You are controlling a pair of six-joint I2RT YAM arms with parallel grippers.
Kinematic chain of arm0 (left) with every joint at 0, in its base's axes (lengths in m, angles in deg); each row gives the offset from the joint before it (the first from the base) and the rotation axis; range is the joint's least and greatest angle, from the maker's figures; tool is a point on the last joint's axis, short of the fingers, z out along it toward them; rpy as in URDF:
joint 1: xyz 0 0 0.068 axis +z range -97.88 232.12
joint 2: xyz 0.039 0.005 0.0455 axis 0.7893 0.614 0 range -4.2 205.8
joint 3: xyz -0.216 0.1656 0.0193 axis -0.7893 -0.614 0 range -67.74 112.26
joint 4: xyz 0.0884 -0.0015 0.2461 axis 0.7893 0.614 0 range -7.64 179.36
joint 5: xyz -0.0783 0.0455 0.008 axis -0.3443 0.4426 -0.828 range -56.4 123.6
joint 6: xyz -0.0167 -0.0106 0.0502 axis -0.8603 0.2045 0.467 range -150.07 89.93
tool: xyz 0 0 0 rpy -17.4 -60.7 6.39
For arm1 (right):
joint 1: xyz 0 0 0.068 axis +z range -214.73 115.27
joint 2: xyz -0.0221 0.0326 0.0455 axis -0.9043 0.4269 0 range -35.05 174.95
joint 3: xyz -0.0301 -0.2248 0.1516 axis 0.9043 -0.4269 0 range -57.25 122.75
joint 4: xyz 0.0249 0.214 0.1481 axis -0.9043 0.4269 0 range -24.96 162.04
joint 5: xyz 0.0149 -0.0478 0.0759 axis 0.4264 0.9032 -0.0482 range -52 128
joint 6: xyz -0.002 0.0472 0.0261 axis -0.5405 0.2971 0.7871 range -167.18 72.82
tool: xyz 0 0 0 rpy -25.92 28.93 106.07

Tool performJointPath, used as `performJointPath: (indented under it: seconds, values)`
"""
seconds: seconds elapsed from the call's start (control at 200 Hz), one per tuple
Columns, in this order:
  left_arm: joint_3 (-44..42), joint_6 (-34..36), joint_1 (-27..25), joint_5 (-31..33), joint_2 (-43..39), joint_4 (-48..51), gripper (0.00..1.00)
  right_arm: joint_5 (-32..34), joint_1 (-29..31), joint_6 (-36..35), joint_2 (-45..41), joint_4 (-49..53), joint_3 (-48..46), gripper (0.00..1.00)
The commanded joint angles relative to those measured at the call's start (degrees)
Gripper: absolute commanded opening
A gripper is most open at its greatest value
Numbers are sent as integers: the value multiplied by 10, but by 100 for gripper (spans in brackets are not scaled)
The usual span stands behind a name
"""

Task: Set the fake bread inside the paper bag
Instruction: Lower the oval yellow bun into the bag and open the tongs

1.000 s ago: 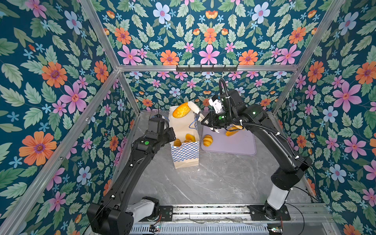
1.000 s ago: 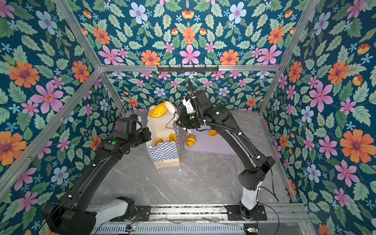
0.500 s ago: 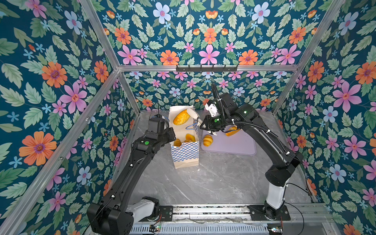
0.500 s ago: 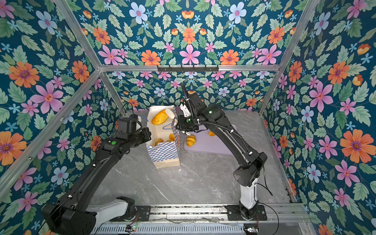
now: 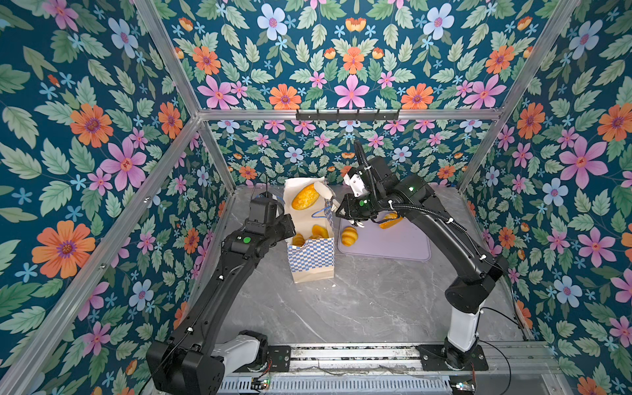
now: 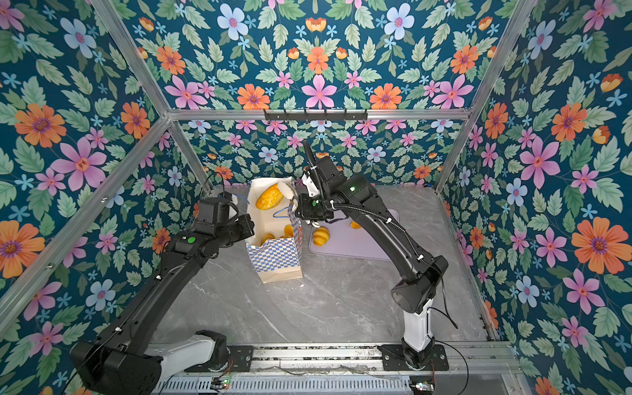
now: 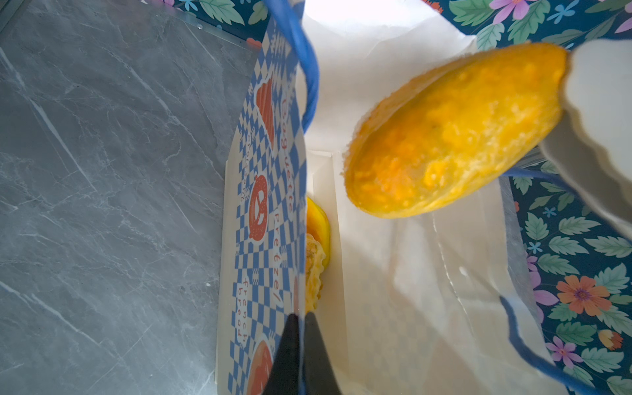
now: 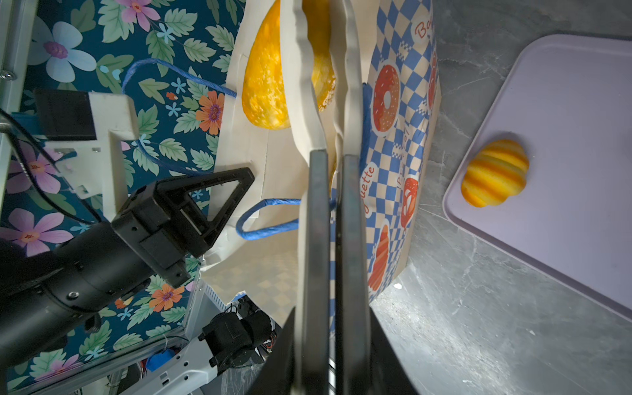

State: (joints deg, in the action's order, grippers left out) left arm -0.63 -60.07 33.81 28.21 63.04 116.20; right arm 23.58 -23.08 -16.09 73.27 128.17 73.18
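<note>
Centrally on the grey marbled table (image 5: pixel 342 301): paper bag (image 5: pixel 311 256), cream with a blue-and-white checked band, upright, mouth open.

Left pincer (image 7: pixel 297 328): black fingers closed tight on the bag's checked wall at the rim, on the side toward the left arm. Shown in the right wrist view as a black triangular finger (image 8: pixel 247 177) against the paper edge.

Right pincer (image 5: pixel 323 191): white fingers at a narrow gap, gripping an oval bun (image 5: pixel 305 196) by one end. Bun hanging in the bag's mouth against the tall far wall, well above the bottom, with its rough yellow underside turned toward the left wrist view (image 7: pixel 444 136).

At the bag's bottom: at least two more golden pastries (image 5: pixel 319 231), lying close together by the near wall. Blue cord handle (image 8: pixel 266 235) looped inward from the wall nearest the right pincer.

Just beside the bag, on its right in both top views: lilac tray (image 5: pixel 393 244), flat on the table. On the tray: croissant (image 5: pixel 349 236) near the corner closest to the bag, and a second pastry (image 5: pixel 390 220) farther back, mostly hidden behind the right arm.
</note>
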Motion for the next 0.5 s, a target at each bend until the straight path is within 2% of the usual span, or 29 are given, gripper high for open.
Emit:
performJointPath:
  seconds: [0.0,0.245,0.495]
  values:
    - [0,2,0,5,-1,0,5,5,1,-8,-5,-3,2,29]
    - [0,2,0,6,-3,2,5,4,2,-8,-9,-2,5,35]
    - [1,2,0,8,-4,2,5,13,2,-8,-19,-2,15,35]
